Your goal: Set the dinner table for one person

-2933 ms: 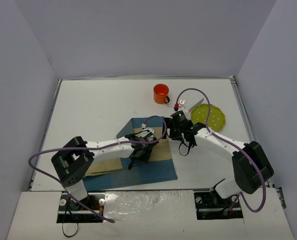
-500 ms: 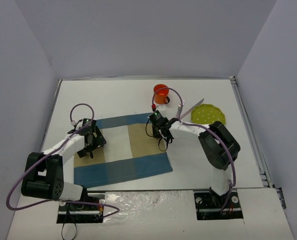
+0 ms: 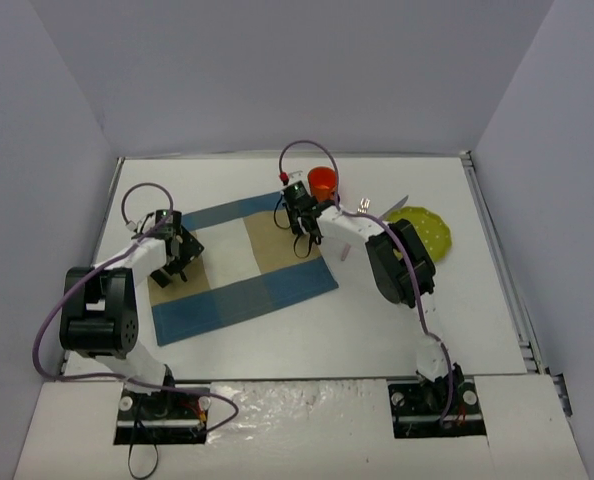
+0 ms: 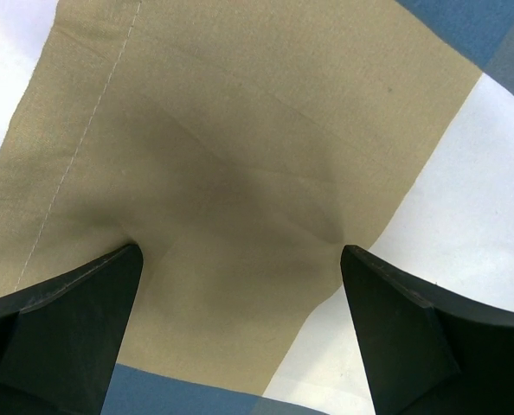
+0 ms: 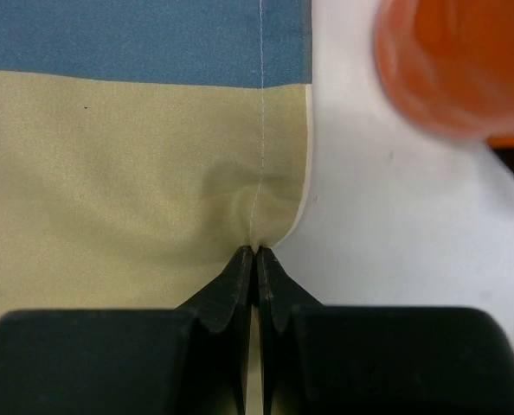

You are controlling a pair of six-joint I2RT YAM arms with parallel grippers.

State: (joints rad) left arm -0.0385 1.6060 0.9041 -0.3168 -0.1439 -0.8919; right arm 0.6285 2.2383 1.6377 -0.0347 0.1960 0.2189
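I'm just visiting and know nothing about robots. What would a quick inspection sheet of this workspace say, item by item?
Surface: white table, flat, with thin metal edging.
Job's things: checked placemat lying skewed, left of centre; orange cup just beyond its far right corner, not on it; green plate further right; silver cutlery between cup and plate.
Clutter: nothing seen.
Grippers: left tool open, fingers down on the mat's tan patch, cloth wrinkled between them; right tool shut on the mat's stitched hem, near the cup.
Cables: purple cables loop off both arms.
Surroundings: plain pale walls on three sides.
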